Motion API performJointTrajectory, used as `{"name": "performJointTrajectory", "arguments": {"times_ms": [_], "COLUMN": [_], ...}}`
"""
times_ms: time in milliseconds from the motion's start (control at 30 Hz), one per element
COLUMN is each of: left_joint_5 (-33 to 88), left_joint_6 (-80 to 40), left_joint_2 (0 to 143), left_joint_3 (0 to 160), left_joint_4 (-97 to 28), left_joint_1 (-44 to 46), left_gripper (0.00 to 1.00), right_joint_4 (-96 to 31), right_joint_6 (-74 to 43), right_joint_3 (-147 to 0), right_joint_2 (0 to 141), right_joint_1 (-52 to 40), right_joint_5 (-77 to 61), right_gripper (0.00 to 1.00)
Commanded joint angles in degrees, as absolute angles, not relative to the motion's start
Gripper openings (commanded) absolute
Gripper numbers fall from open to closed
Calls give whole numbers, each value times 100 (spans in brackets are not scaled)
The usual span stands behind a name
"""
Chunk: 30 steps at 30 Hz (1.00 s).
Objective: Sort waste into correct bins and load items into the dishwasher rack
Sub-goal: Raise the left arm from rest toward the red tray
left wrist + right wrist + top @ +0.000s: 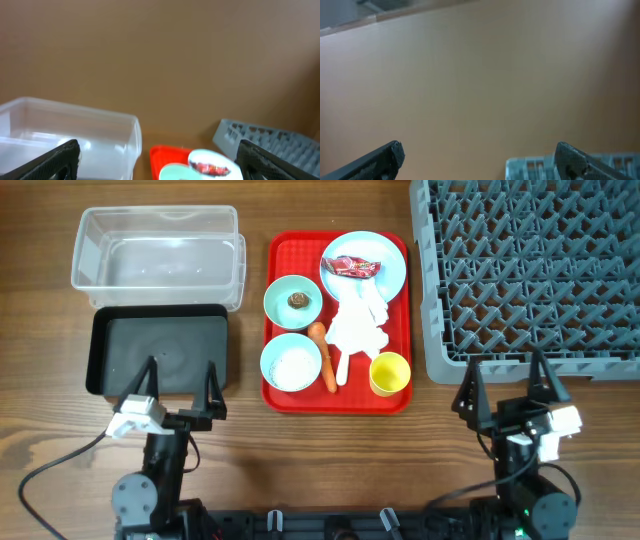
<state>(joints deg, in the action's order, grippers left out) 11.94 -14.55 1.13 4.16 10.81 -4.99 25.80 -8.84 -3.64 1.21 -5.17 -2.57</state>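
Observation:
On the red tray point(282, 252) lie a light blue plate point(385, 275) with a red wrapper point(350, 267), white tissue point(357, 320), a white spoon point(342, 369), an orange carrot point(324, 352), a yellow cup point(389, 373), a bowl with a brown lump point(297, 301) and a bowl of rice point(291, 364). The clear tub point(157, 258) and black tray point(160, 350) sit left; the grey rack point(530, 270) sits right. My left gripper point(180, 375) hangs open over the black tray's near edge. My right gripper point(503, 375) hangs open at the rack's near edge. Both hold nothing.
The left wrist view shows the clear tub point(70, 135), the red tray point(167, 157), the plate with wrapper point(212, 167) and a corner of the rack point(270, 137). The right wrist view shows bare wood and a bit of the rack point(530, 169).

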Motion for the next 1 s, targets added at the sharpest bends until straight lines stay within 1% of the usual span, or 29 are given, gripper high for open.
{"name": "performJointTrajectory", "arguments": {"times_ms": [0,167,233,333,400,533,633,767,833,867,967], "left_joint_5": [1260,1356,1468,1839,2012,2010,2010,1942,1730,1452,915], "left_joint_6": [-1538,-1522,-1461,-1052,-923,-917,-917,-735,-637,-637,-617], "left_joint_2": [471,1350,1865,2635,3260,4187,4840,5782,6226,6569,7356], "left_joint_3": [1170,2067,2591,3395,4125,5398,6313,7797,8530,9080,10269], "left_joint_4": [1138,1063,810,373,-12,-803,-1420,-2526,-3146,-3653,-4727], "left_joint_1": [-543,-537,-537,-537,-537,-467,-342,12,183,309,550], "left_gripper": [100,100,100,100,100,100,100,100,100,100,100], "right_joint_4": [2630,2613,2611,2563,2349,1376,624,-816,-1492,-1957,-2993], "right_joint_6": [-333,-73,237,558,775,792,792,746,746,751,751], "right_joint_3": [-930,-1634,-2056,-2805,-3402,-4689,-5629,-7218,-7907,-8364,-9327], "right_joint_2": [290,1037,1535,2383,2956,3962,4681,5863,6348,6661,7295], "right_joint_1": [-523,-523,-523,-523,-523,-523,-523,-523,-523,-523,-523], "right_joint_5": [-95,-327,-624,-1149,-1380,-1452,-1837,-2528,-2751,-2842,-2829], "right_gripper": [100,100,100,100,100,100,100,100,100,100,100]}}
